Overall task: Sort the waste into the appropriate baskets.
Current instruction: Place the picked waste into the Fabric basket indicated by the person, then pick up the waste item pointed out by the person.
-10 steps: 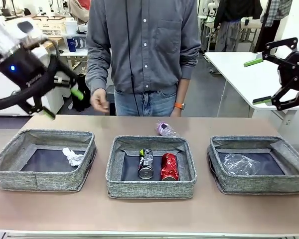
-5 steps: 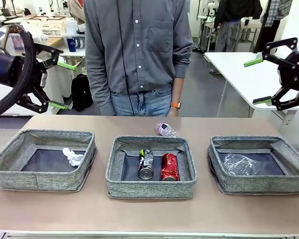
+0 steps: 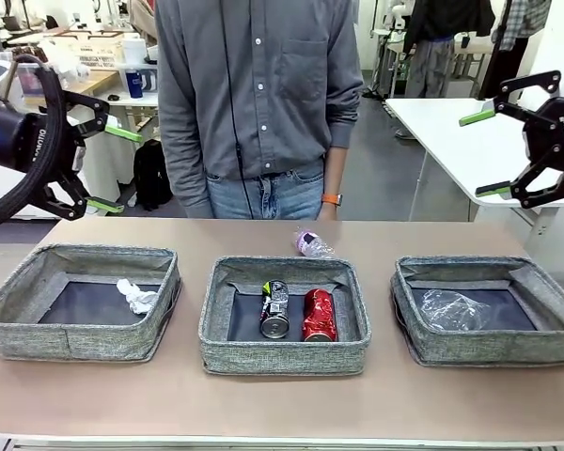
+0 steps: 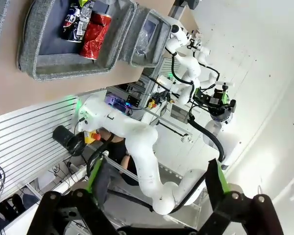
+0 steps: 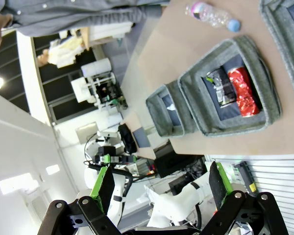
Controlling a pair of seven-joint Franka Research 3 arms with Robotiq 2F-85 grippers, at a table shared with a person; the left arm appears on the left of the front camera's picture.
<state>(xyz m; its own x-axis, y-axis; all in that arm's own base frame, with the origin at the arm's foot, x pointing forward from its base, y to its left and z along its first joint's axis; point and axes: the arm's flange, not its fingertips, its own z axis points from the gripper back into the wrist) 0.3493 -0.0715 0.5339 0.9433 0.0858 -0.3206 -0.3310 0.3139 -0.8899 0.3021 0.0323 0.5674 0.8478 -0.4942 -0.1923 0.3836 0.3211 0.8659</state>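
Both tools, left tool [image 3: 101, 167] and right tool [image 3: 493, 153], hang spread and empty. The pink-purple labelled bottle [image 3: 312, 244] lies loose on the counter [image 3: 282, 404], far below and between them. Its crushed, slick body could slip or roll from a pinch.

Grey heathered fabric baskets [image 3: 284, 360], glossy metal cans [image 3: 320, 315], crinkled clear plastic bottle [image 3: 312, 245], crumpled paper wad [image 3: 134, 295]

You see two black grippers, the left gripper [image 3: 101, 167] and right gripper [image 3: 484, 153], with open linkage frames, green-padded fingers [image 3: 122, 133] and white lettering. A blue light glows on the left wrist housing [image 3: 5, 141]. The arm links [image 4: 142, 147] are glossy white.
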